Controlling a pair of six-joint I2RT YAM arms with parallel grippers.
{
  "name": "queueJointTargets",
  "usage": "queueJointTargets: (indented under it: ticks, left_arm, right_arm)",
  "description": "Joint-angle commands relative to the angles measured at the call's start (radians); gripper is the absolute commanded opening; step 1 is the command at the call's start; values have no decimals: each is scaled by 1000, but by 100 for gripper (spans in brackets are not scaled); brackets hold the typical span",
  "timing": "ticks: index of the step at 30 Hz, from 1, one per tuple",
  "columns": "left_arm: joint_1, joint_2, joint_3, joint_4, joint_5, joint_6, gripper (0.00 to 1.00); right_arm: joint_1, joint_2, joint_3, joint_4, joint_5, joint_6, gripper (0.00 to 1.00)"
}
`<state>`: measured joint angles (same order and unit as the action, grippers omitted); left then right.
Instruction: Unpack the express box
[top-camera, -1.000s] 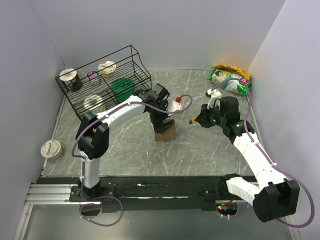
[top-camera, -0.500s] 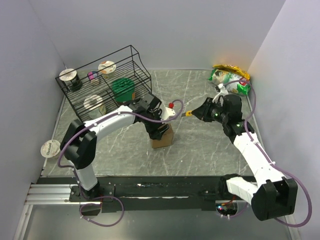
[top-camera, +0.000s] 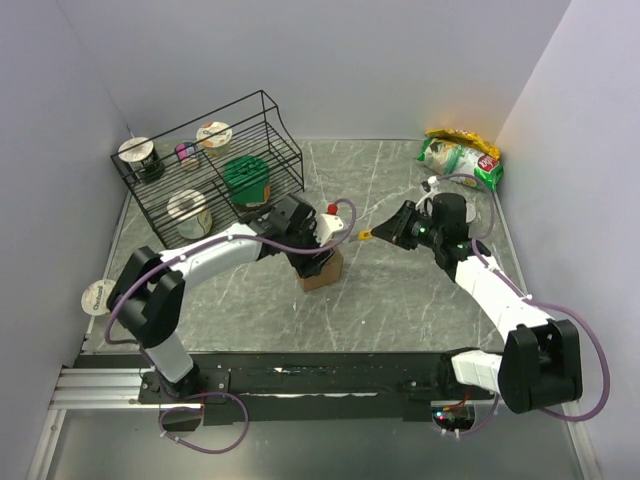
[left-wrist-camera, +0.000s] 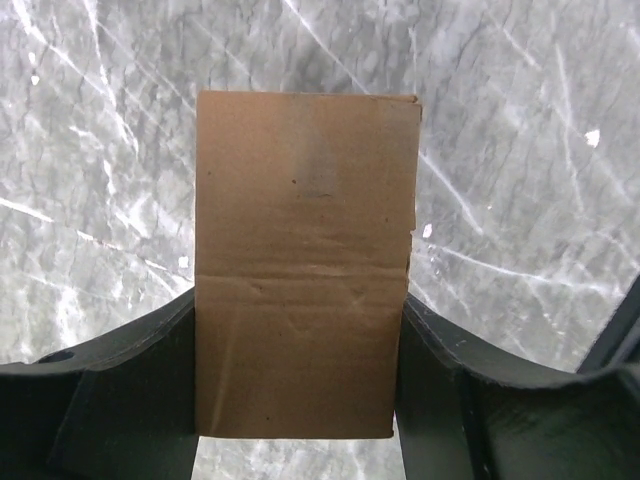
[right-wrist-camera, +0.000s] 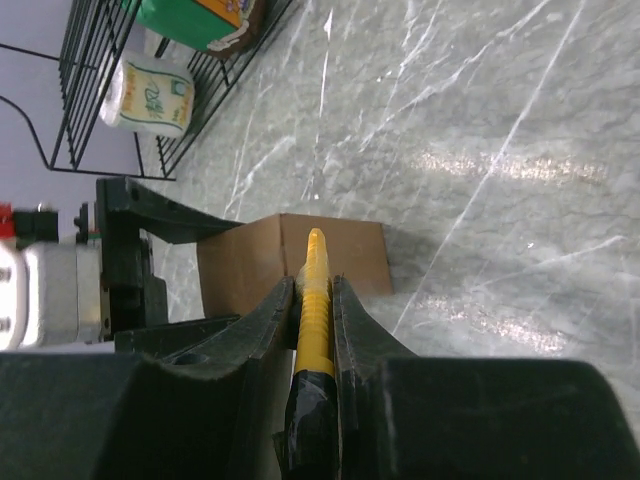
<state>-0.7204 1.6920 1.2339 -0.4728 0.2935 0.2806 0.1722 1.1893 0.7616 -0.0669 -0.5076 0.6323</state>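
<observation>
marble table (top-camera: 400, 300), left fingers (left-wrist-camera: 110, 400) clasp express box (left-wrist-camera: 305, 250), cutter (right-wrist-camera: 314, 290) half hidden

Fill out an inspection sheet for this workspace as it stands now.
Surface: grey marbled tabletop, no spills seen.
Job's things: express box standing mid-table, top visible.
Clutter: black wire rack holding tubs, far left; green snack bag, far right; loose tub at the left edge.
Grippers: left gripper clamped on the box's sides; right gripper shut on a yellow tool pointing at the box.
Cables: purple cables looping off both wrists.
Surroundings: plain walls on three sides.
</observation>
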Motion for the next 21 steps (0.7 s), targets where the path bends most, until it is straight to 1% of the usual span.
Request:
queueJointTargets:
  ticks: [1, 4, 7, 13, 21]
  left_arm:
    - [-1, -95, -95, 138, -43, 15, 59]
    - [-1, -109, -137, 164, -54, 20, 60]
    - [-1, -126, -159, 181, -47, 15, 60]
    - [-1, -141, -186, 212, -48, 9, 59]
    - [-1, -150, -192, 215, -42, 11, 59]
  right_arm:
    - [4, 30, 16, 113, -63, 26, 0]
    - [3, 61, 16, 148, -114, 59, 0]
    - [4, 79, 15, 188, -124, 104, 0]
    - [10, 108, 25, 184, -144, 98, 0]
    - [21, 128, 15, 230, -152, 124, 0]
